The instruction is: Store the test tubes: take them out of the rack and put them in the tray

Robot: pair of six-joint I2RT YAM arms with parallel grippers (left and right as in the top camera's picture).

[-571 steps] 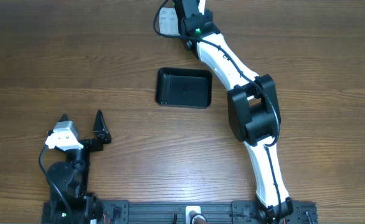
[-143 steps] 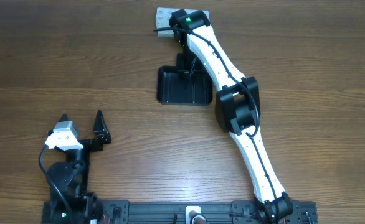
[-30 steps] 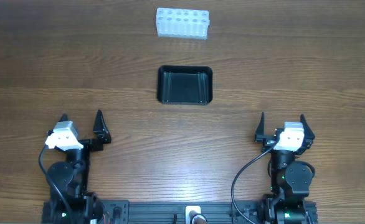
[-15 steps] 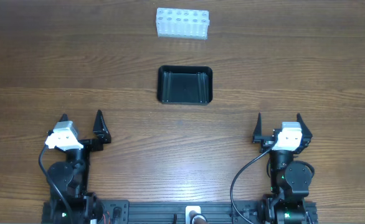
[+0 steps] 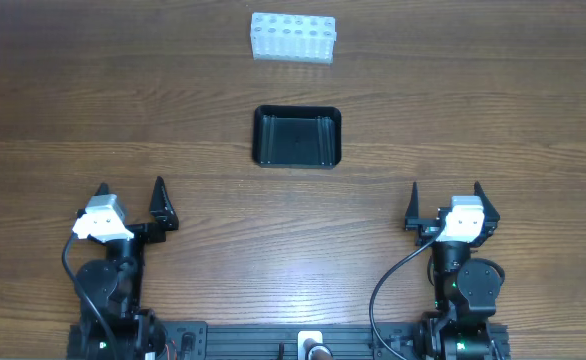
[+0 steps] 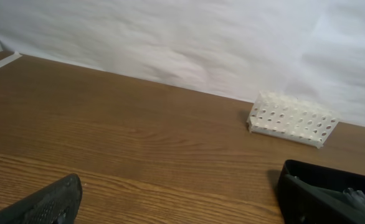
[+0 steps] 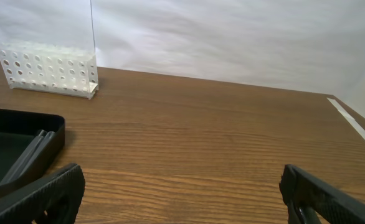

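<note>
1. The left gripper (image 5: 130,187) sits near the front edge of the wooden table (image 5: 173,100), on the left side, close to its own base. Its claw is spread wide and grips nothing.
2. The right gripper (image 5: 446,188) sits in the matching spot on the right side. Its fingers (image 7: 52,190) are likewise spread wide, with bare table between them and nothing in their hold.
3. The black tray (image 5: 295,164) lies flat at mid-table, between the two arms and farther back, well apart from both grippers.
4. The test tubes (image 5: 322,135) show as pale, slender shapes lying in the tray along its right-hand wall. The right wrist view shows them (image 7: 32,152) resting on the tray floor just inside the wall. I cannot tell their number.
5. The white rack (image 5: 293,37) stands upright at the back of the table, beyond the tray and apart from it. Rows of holes are visible on its top and on its side wall (image 6: 293,119). I cannot tell whether any hole is occupied.
6. A white backdrop (image 7: 232,37) runs along the far edge of the table behind the rack.
</note>
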